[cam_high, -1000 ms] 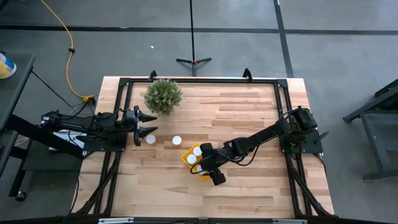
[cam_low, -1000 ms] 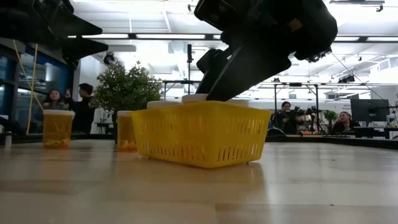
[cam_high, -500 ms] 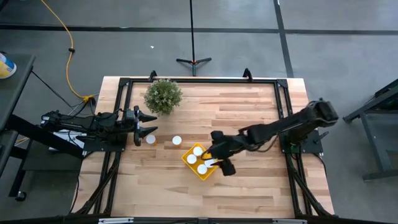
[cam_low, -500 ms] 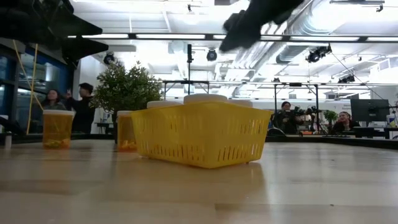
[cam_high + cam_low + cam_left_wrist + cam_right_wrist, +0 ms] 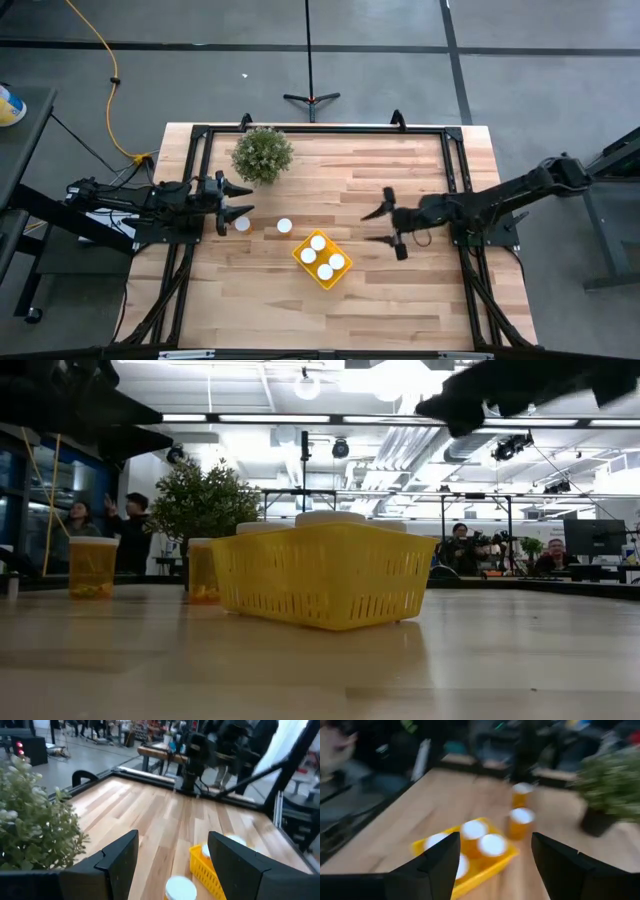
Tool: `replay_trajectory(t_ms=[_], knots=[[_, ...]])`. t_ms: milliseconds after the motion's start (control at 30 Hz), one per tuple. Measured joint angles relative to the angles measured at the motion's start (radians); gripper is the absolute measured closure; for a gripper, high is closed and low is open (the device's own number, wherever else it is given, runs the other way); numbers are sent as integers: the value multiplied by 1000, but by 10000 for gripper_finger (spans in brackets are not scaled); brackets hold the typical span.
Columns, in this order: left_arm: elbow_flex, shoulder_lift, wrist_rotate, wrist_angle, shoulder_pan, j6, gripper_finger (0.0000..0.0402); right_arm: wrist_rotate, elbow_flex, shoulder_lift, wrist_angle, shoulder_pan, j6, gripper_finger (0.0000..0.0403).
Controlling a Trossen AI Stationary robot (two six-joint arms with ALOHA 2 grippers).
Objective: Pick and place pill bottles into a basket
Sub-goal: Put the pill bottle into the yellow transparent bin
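Right hand (image 5: pixel 387 216) hovers open, right of the basket (image 5: pixel 322 260).

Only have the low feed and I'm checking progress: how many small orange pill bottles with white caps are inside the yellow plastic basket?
Observer: The high view shows four white-capped bottles in the yellow plastic basket.
Operator: Right hand holding one?
Observer: No. The right hand is open and empty, over the wooden table to the right of the basket.
Operator: Left side?
Observer: The left hand is open, beside the two orange bottles standing outside the basket, near the green potted plant.
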Motion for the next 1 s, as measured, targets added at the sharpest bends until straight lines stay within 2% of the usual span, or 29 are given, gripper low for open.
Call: replay_trajectory(t_ms=[67, 167, 300, 467, 567, 700, 833, 1000], knots=[[0, 0, 22, -29, 0, 15, 126, 56, -87, -19, 149, -22, -27, 167], [0, 3, 53, -67, 0, 44, 126, 81, -170, -23, 317, -49, -78, 167], [0, 23, 74, -87, 0, 85, 126, 75, -215, -23, 421, -72, -114, 167], [0, 86, 66, -76, 0, 97, 101, 75, -202, -23, 423, -86, -159, 167], [0, 148, 68, -76, 0, 20, 62, 75, -200, -23, 421, -86, -190, 167], [20, 242, 122, -112, 0, -92, 22, 75, -200, -23, 418, -86, -213, 167], [102, 337, 188, -212, 0, -176, 16, 75, -200, -23, 417, -86, -246, 167], [246, 471, 198, -403, 0, -227, 29, 75, -199, -22, 398, -86, -275, 167]])
